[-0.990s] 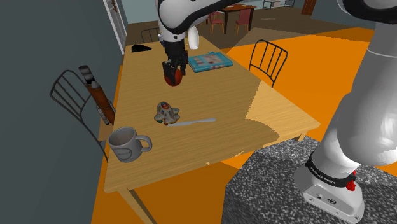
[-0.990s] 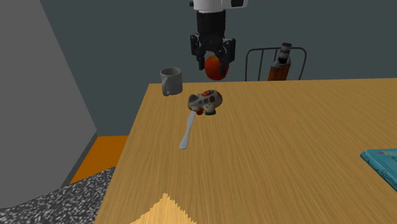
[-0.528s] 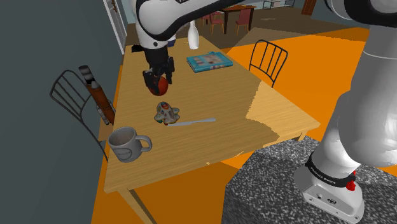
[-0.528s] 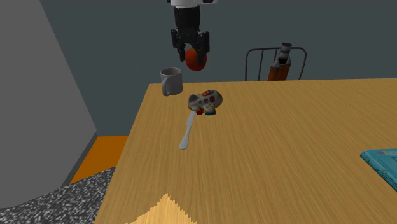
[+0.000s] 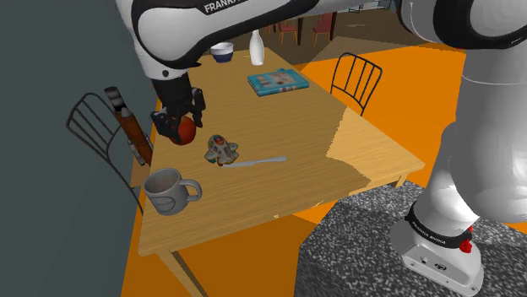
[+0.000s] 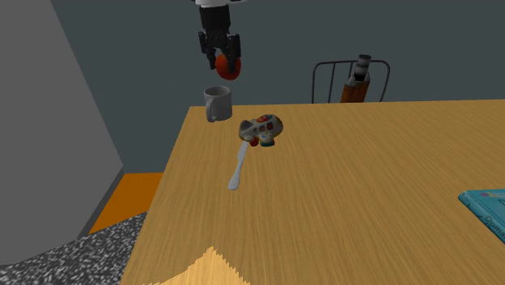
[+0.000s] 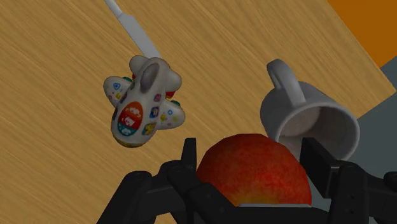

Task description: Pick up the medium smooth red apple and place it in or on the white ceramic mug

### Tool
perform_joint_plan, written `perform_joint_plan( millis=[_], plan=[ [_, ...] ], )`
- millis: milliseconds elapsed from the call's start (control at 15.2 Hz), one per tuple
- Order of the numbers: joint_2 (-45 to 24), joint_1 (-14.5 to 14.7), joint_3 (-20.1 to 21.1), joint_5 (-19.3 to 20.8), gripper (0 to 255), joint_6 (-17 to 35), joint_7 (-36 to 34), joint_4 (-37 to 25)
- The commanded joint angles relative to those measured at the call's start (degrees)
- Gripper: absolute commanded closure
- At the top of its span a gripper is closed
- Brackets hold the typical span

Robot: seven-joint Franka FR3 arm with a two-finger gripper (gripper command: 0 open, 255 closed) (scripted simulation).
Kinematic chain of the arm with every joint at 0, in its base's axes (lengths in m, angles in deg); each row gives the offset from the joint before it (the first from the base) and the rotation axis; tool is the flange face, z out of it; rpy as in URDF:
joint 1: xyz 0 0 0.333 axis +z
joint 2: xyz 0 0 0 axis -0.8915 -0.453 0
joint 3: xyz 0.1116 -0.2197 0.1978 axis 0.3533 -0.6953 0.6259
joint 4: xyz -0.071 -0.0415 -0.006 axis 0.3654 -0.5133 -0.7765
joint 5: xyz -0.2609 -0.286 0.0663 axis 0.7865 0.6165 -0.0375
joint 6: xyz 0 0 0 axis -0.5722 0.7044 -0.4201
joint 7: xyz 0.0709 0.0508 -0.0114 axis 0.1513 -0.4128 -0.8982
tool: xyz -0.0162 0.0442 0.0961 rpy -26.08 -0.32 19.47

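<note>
Wooden bench (image 5: 279, 194) beside a dark grey wall, with orange floor beyond its edges. The red apple (image 5: 184, 132) hangs in the air, clear of the bench top and clasped between the two black fingers of the claw (image 5: 180, 126), which is clenched on it. In the second exterior view, the apple (image 6: 229, 67) and claw (image 6: 221, 61) sit above the pale grey mug (image 6: 217, 104), with open air between them. That mug (image 5: 169, 192) stands upright near the bench corner closest to the wall, handle out, nothing inside it. The wrist view shows the apple (image 7: 254, 168) with the mug's mouth (image 7: 312, 121) just past it, not yet centred under the claw (image 7: 252, 156). Further toward the bench middle lie a toy aeroplane (image 5: 221, 150) and a pale utensil (image 5: 253, 162), both apart from the mug. A blue book (image 5: 278, 81) rests near the far edge. Status, as judged: pick-up complete, carry nearly finished. Remaining are alignment over the mouth, descent and release. The apple looks about as wide as the mouth, so it may rest on the rim.
</note>
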Motion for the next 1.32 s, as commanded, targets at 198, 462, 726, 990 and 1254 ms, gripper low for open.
perform_joint_plan(
  millis=[198,462,726,990,1254],
  plan=[
    [-5.55,4.86,1.62,1.9,255,-2.96,-6.12,-7.95],
    [-7.37,6.1,1.83,2.49,255,-1.68,-7.71,-8.35],
    [-7.53,5.95,1.76,2.62,255,1.3,-7.97,-5.51],
    [-7.92,5.85,1.66,2.81,255,4.17,-8.24,-3.01],
    [-8.25,5.81,1.6,2.95,255,5.83,-8.41,-1.66]
  ],
)
